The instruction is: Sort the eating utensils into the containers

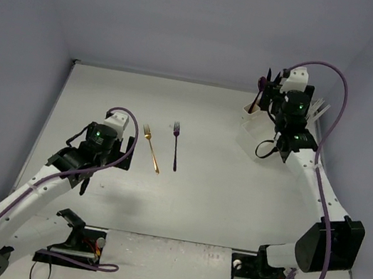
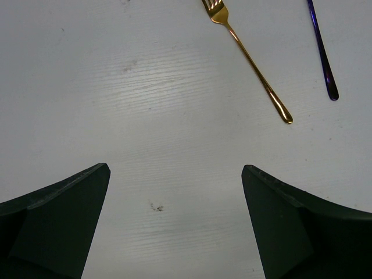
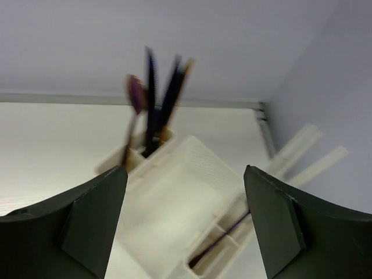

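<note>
Left gripper point(image 2: 175, 168): jaws seen spread wide, nothing gripped, held above tabletop point(image 1: 221, 189) toward left edge. Gold fork point(image 2: 247, 61) and purple fork point(image 2: 322, 52) seen flat on tabletop side by side, apart, tines toward far edge. Right gripper point(image 3: 185, 170): jaws parted, nothing clamped, held over white organizer point(image 3: 174, 192) at far right corner. Purple and gold utensils point(image 3: 154, 99) stood in one cup; white plastic utensils point(image 3: 308, 151) propped at right side.

White table point(image 1: 199, 192) boxed in by pale walls point(image 1: 207, 20)
Faint scuffs mark the matte top; plain lavender-grey walls rise on three sides above a thin grey strip point(image 1: 161, 76), under soft, even light
</note>
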### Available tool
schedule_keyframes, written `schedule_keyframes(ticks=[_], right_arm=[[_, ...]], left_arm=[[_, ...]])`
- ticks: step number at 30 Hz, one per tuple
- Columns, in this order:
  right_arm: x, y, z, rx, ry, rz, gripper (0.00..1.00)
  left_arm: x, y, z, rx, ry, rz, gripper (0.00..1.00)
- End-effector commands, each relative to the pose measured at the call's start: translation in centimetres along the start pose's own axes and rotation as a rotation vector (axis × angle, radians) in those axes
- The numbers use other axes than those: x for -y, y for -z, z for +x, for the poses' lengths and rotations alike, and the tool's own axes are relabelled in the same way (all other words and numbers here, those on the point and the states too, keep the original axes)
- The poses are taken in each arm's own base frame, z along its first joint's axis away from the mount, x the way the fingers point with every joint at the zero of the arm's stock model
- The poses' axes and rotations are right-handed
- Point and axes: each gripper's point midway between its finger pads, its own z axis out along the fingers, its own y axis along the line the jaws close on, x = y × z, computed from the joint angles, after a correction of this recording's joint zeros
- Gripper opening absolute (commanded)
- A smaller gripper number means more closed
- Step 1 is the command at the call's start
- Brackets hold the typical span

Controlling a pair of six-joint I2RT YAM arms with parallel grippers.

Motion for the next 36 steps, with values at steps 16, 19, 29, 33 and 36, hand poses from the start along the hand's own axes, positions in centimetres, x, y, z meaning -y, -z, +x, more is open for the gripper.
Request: schedule_keyframes(ticks=[16, 19, 29, 33, 36], right_arm=[[-28.7, 1.7, 8.7, -0.343, -0.146, -0.911, 0.79], [-30.5, 0.5, 9.8, -0.355, -0.126, -0.880, 0.79], [-31.2, -1.5, 12.6, -0.390, -0.110, -0.665, 0.73], [-28.6, 0.1, 12.0, -0.383, -0.123, -0.590, 0.73], [-25.5, 1.1, 11.6, -0.365, -0.135, -0.481, 0.74]], left_arm=[[-0.3, 0.6, -1.8, 0.063, 0.015, -0.008, 0.96], [-0.3, 0.5, -1.7, 0.057, 0.015, -0.008, 0.97], [-0.1, -0.6, -0.9, -0.001, 0.175, -0.063, 0.96], [0.8, -2.3, -1.9, -0.041, 0.327, -0.104, 0.96], [2.1, -4.5, -2.8, -0.097, 0.385, -0.121, 0.96]])
